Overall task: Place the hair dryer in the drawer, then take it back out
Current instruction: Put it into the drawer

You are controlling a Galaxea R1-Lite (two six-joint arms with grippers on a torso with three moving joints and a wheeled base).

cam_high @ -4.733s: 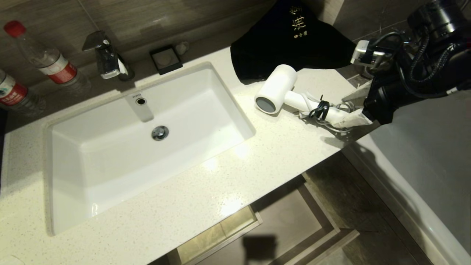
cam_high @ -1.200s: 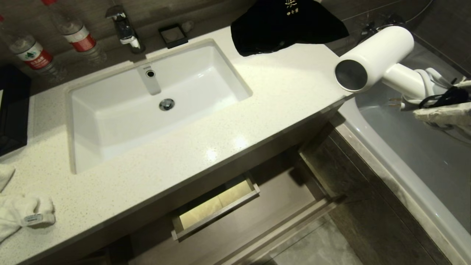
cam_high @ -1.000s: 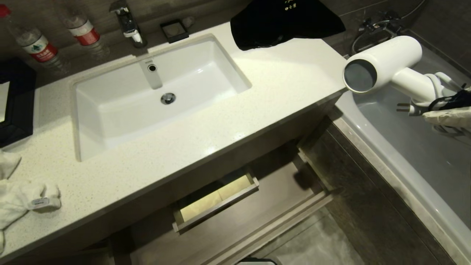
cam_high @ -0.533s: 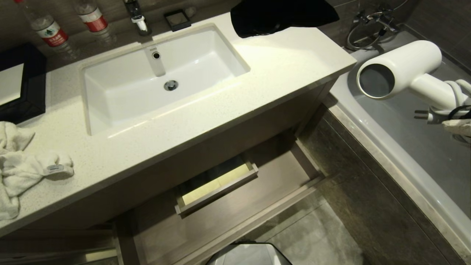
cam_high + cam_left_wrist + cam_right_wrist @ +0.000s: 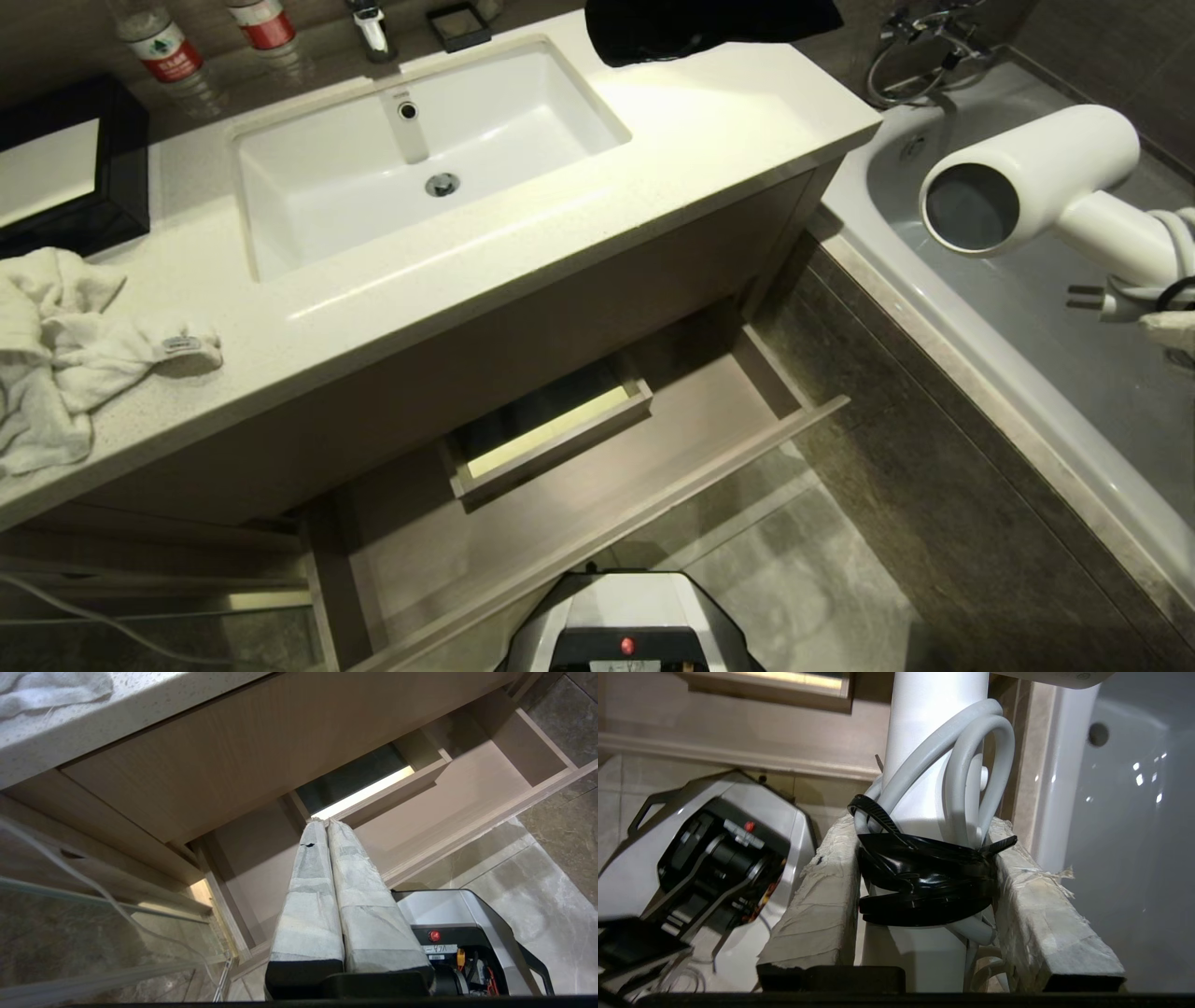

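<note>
The white hair dryer point(image 5: 1027, 177) hangs in the air over the bathtub, right of the vanity, its grey round end facing me. My right gripper point(image 5: 924, 826) is shut on its straight handle point(image 5: 931, 742), the taped fingers either side of the cord bundle and its black tie point(image 5: 924, 877). In the head view only one taped finger point(image 5: 1169, 329) shows at the right edge. The light-brown drawer point(image 5: 672, 509) stands pulled out under the counter, with nothing in the part I see and a boxed cutout point(image 5: 551, 439) at its back. My left gripper point(image 5: 325, 820) is shut and holds nothing, in front of the drawer point(image 5: 472, 826).
The speckled counter point(image 5: 709, 121) carries a white sink point(image 5: 280, 224), a crumpled white towel point(image 5: 65, 345), a black cloth point(image 5: 709, 28), a black tray point(image 5: 121, 168) and two bottles point(image 5: 159, 42). A white bathtub point(image 5: 943, 308) runs along the right. My base point(image 5: 625, 625) stands before the drawer.
The hair dryer, earlier lying on the counter, is lifted and held out over the tub. My view has sunk and tilted down, so the whole drawer, the floor and my base show.
</note>
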